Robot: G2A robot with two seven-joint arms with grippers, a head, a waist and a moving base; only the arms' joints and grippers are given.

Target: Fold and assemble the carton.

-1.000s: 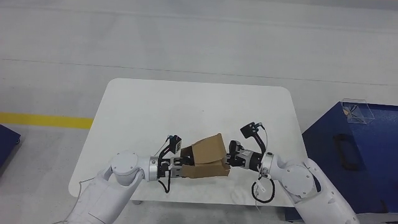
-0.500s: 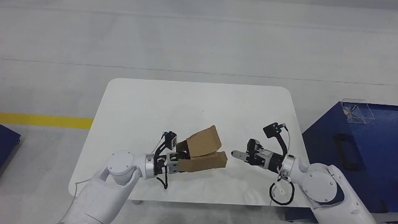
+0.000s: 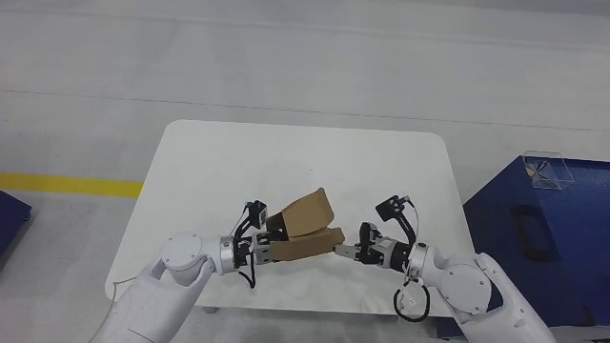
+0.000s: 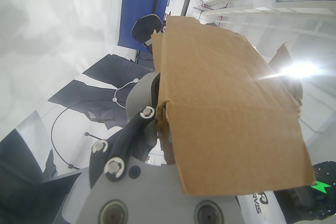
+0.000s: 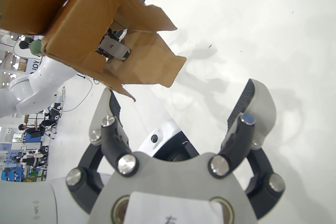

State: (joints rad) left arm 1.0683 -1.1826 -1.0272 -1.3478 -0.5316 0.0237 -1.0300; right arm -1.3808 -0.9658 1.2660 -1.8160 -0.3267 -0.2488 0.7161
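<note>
Above the table (image 3: 286, 152), carton (image 3: 305, 215) aloft, right jaws back beside it

carton (image 3: 305, 221) between left arm (image 3: 189, 253) and right arm (image 3: 450, 274), over table (image 3: 305, 157) front

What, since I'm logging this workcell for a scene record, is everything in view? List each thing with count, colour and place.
carton: one, brown, half-folded, flaps open, held over the table's near edge
table: one, white, centre of the top view
cabinet: one, blue, on the floor beside the table, on the robot's right
clear box: one, transparent, on top of the cabinet
floor lines: two, yellow, one to the left of the table, one far behind it
left gripper: one, black and grey, shut on the carton's left end
right gripper: one, black and grey, open, at the carton's open end
</note>
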